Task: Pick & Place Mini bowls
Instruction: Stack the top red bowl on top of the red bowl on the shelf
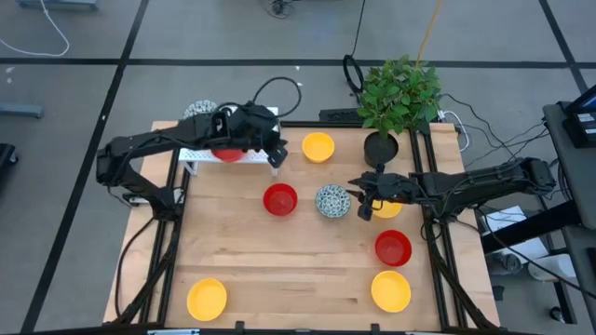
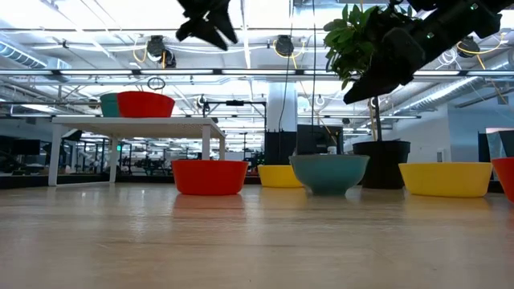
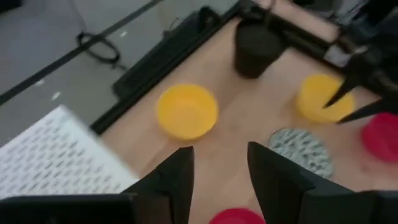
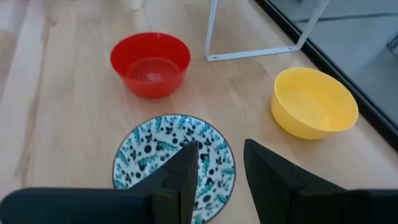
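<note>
My left gripper [image 1: 275, 156] is open and empty, held high above the table next to the white rack's [image 1: 200, 156] right end; it also shows in the left wrist view [image 3: 217, 155]. A red bowl [image 1: 226, 154] and a patterned bowl [image 1: 200, 110] sit on the rack. My right gripper [image 1: 360, 197] is open and hovers above the right side of a blue-patterned bowl [image 4: 174, 158] without touching it. On the table stand a red bowl [image 1: 279, 199], a yellow bowl [image 1: 318, 146], another yellow one under my right arm [image 1: 389, 208], a red one [image 1: 393, 247] and two yellow ones near the front [image 1: 391, 290] [image 1: 207, 298].
A black pot with a green plant [image 1: 396, 102] stands at the far right corner, close behind my right arm. The rack's legs [image 4: 211, 37] stand on the table at the far left. Bare wood lies in the table's middle and near part [image 1: 289, 270].
</note>
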You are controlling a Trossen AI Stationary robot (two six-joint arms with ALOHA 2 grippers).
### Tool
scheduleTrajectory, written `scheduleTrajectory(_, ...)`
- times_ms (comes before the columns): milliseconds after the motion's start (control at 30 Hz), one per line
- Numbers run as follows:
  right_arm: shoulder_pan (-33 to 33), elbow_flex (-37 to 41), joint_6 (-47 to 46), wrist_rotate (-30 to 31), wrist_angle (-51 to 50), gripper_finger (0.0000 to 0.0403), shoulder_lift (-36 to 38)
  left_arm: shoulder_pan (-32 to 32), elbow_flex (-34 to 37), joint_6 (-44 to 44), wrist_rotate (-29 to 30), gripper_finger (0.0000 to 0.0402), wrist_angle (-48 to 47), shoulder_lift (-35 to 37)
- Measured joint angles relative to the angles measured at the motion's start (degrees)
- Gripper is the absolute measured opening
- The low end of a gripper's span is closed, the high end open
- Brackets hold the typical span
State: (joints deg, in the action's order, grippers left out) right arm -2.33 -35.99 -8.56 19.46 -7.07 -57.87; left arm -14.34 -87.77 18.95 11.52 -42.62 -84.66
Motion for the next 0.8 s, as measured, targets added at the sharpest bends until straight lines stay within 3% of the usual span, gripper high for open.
scheduleTrajectory(300, 0.02, -1.01, -2.24, 1.79, -0.02, 0.0122, -0.02, 4.12, 0.02, -1.70, -0.98, 0.0152, 1.17, -4.06)
scheduleTrajectory(633, 0.09, -1.62, -2.59, 1.70, -1.52, 0.0179, -0.02, 7.68, 0.02, -3.39, -3.83, 0.0152, -1.24, -11.08)
scheduleTrajectory(800, 0.09, -1.69, -2.72, 1.68, -0.88, 0.0187, 0.09, 8.54, 0.02, 1.13, -5.32, 0.0152, -0.64, -14.11)
